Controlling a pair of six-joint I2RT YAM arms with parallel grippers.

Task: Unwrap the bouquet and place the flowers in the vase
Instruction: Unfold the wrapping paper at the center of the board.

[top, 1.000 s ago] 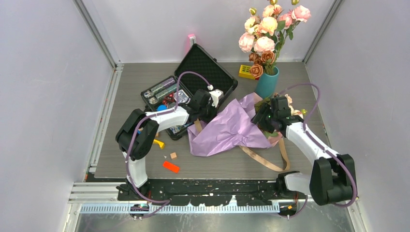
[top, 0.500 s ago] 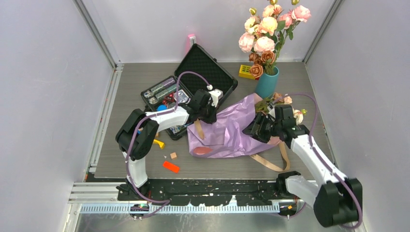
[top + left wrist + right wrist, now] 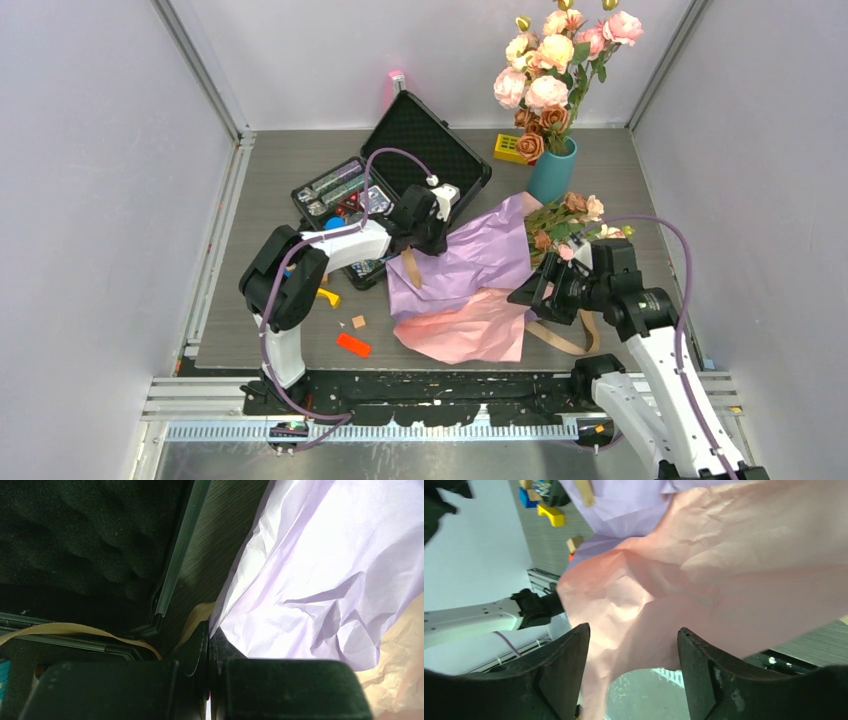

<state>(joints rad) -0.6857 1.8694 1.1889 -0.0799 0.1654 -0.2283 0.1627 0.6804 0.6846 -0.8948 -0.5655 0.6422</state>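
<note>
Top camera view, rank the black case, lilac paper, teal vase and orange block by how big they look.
1. black case and lilac paper: too close to rank.
2. teal vase.
3. orange block.

The left gripper [image 3: 208, 630] fills the bottom edge, its two black fingers pressed together with no gap. The corner of the lilac paper [image 3: 320, 565] comes down to the seam between the tips and looks pinched there. The crinkled sheet spreads up and right, with pink paper [image 3: 395, 680] showing under it at lower right. A tan ribbon [image 3: 75, 629] runs from the left edge to the fingers. Behind lies the open black case [image 3: 75, 535] with its foam lining, on the grey table [image 3: 225, 545].
</note>
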